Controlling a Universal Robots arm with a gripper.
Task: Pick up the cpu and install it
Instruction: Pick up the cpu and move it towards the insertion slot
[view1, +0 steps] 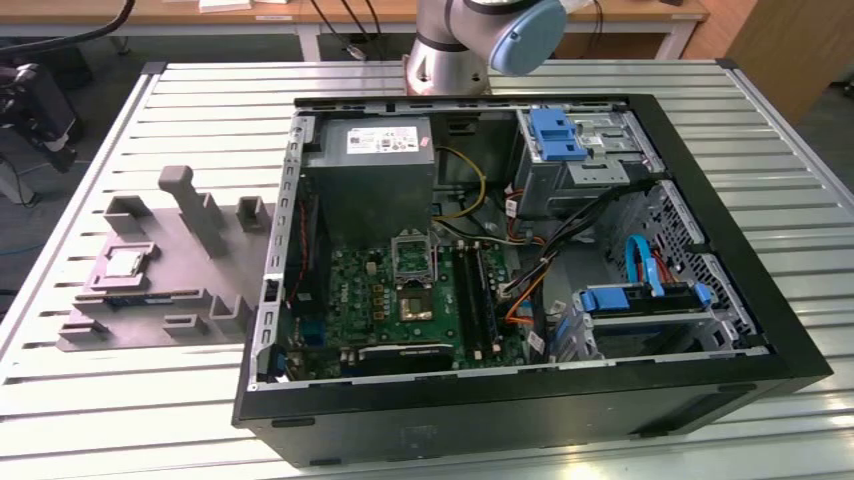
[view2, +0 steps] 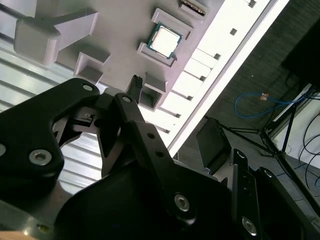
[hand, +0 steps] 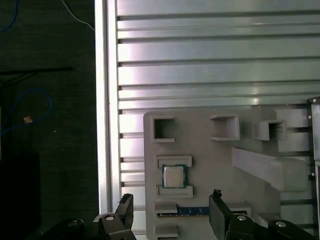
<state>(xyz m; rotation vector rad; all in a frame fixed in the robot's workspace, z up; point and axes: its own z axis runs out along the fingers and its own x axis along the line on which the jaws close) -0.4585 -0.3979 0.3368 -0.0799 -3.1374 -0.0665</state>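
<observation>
The cpu (hand: 173, 176) is a small square chip with a silvery top. It lies flat in a recess of the grey plastic tray (hand: 215, 157), which rests on the slatted metal table. In the exterior view the cpu (view1: 127, 262) sits on the tray (view1: 147, 300) at the exterior view's left, outside the computer case. My gripper (hand: 171, 212) hangs above the tray, open, with nothing between its fingers (hand: 125, 212). The chip sits apart from the fingertips, roughly in line with the gap between them. The second wrist view shows the cpu (view2: 165, 40) beyond a black fingertip (view2: 135, 86).
An open black computer case (view1: 534, 400) fills the middle of the table, with the motherboard (view1: 387, 300), its dark socket frame (view1: 411, 258), a grey power-supply box (view1: 380, 160) and blue drive brackets (view1: 557, 135). The tray has upright posts (view1: 194, 200). The table edge (hand: 106, 125) runs beside the tray.
</observation>
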